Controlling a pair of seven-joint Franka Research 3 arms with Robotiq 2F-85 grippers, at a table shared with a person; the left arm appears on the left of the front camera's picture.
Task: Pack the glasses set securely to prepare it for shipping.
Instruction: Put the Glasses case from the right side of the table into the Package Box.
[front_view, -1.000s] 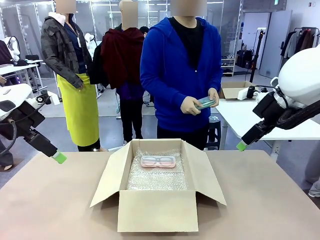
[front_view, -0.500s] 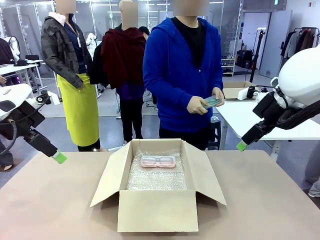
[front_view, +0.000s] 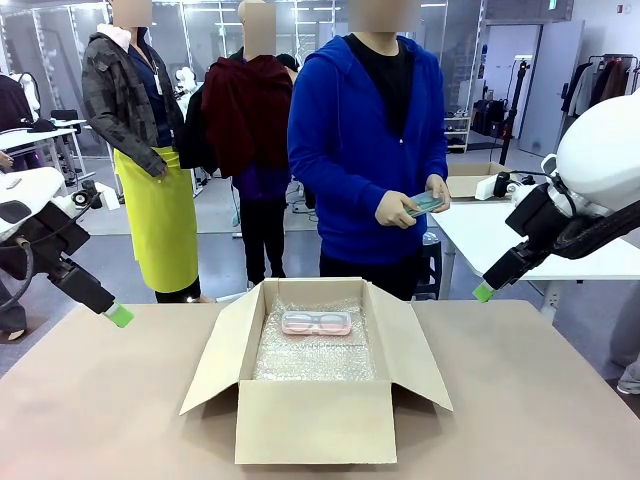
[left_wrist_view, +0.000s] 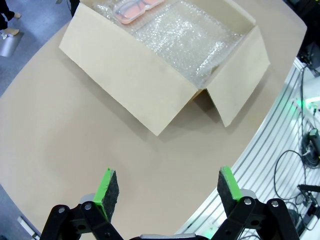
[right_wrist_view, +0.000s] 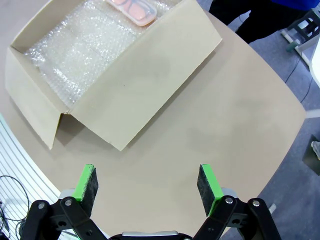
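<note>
- The pink case (front_view: 316, 323) lies flat on the bubble wrap (front_view: 315, 358) at the far end of the open box (front_view: 310, 420), centre of the frame.
- The mint case (front_view: 425, 204) is well above the surface (front_view: 100, 400), held in the person's hands (front_view: 397, 210) right of centre.
- The left pincer (front_view: 118, 315) hovers at mid-left and the right pincer (front_view: 483, 292) at mid-right. Both are spread wide and carry nothing, and both are well apart from the box.
- The step in hand looks like getting the mint case into the box. It would go best laid flat on the bare wrap just beside the pink case, not stacked on it or leaning on a wall. That leaves loose wrap to fold over both.
- The pincers do best clear of the opening until the hands are out.
- Against the earlier frame, the person has shifted slightly towards the right of the frame and the mint case has gone with them. The arms, box and pink case have not moved.
</note>
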